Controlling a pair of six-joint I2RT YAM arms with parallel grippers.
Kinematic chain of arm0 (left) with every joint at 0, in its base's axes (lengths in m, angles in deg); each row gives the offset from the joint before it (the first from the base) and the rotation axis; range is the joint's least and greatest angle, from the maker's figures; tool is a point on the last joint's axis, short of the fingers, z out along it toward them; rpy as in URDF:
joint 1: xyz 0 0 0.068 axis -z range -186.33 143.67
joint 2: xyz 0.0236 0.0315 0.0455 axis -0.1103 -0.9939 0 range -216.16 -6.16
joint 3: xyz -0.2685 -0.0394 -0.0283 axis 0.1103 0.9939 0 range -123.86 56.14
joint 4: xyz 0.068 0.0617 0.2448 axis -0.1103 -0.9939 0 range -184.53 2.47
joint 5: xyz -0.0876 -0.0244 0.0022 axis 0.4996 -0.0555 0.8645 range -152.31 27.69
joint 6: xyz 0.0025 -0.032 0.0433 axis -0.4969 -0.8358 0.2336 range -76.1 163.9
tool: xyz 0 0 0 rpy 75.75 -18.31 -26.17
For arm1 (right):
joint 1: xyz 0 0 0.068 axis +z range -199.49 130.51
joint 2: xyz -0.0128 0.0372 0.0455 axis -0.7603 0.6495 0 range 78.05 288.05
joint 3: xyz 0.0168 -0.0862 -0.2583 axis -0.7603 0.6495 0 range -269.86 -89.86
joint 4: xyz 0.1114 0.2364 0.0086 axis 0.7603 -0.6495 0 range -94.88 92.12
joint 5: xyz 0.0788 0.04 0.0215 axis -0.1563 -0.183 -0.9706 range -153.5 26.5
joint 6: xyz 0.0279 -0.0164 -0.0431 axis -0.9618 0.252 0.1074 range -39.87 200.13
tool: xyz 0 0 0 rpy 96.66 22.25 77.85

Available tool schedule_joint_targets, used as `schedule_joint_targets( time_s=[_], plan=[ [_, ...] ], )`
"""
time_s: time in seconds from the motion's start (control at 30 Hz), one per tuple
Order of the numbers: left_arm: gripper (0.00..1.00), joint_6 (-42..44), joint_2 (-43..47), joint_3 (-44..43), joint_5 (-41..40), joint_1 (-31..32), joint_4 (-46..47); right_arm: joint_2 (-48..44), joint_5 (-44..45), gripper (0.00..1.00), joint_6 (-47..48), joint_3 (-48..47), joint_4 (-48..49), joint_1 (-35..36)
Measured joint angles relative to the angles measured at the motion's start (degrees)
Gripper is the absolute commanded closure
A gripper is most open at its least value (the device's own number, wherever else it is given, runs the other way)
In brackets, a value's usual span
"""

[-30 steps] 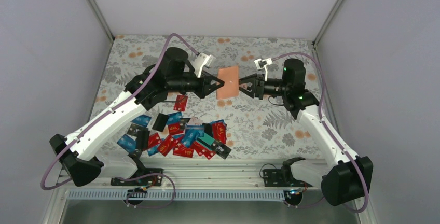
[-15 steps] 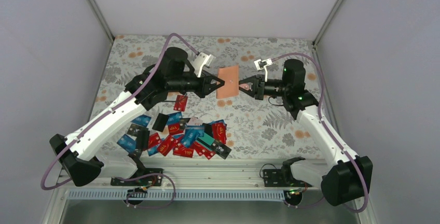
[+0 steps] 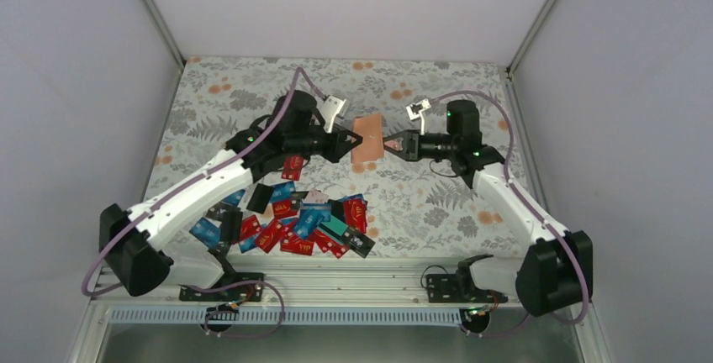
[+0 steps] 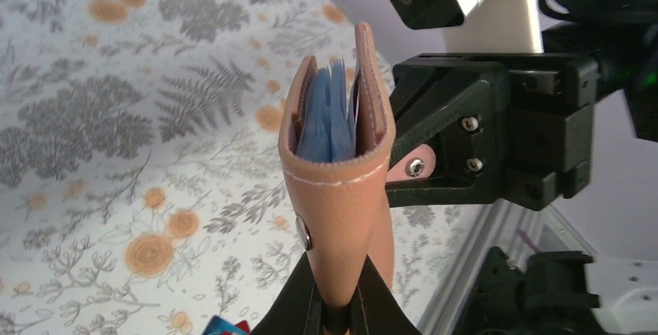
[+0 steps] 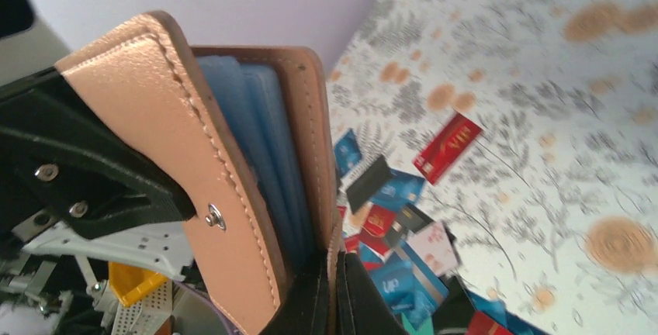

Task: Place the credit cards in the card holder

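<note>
Because left jaws and right jaws both clamp the card holder [image 3: 367,135], it hangs between them. The credit cards [image 3: 294,224] lie below, nearer your left arm [image 3: 202,182].

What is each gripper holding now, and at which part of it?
Both hold the card holder: the left gripper has its jaws shut on its left edge, the right gripper on its right edge.

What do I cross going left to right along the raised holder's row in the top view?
In order: left gripper → card holder, clamped by both sets of jaws → right gripper.
</note>
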Motion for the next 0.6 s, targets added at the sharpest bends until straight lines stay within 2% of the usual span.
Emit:
schedule_joint_targets(
  time_s=[0.3, 0.6],
  plan=[
    [0.92, 0.31, -11.30, 9.38, -1.22, -2.84, 10.01, 12.83, 6.60, 0.96, -3.13, 3.69, -0.79, 0.11],
    [0.82, 0.37, -24.61, 9.94, -0.33, -5.40, 15.74, 23.69, 10.93, 0.96, -3.93, 3.28, 0.68, 0.85]
  ],
)
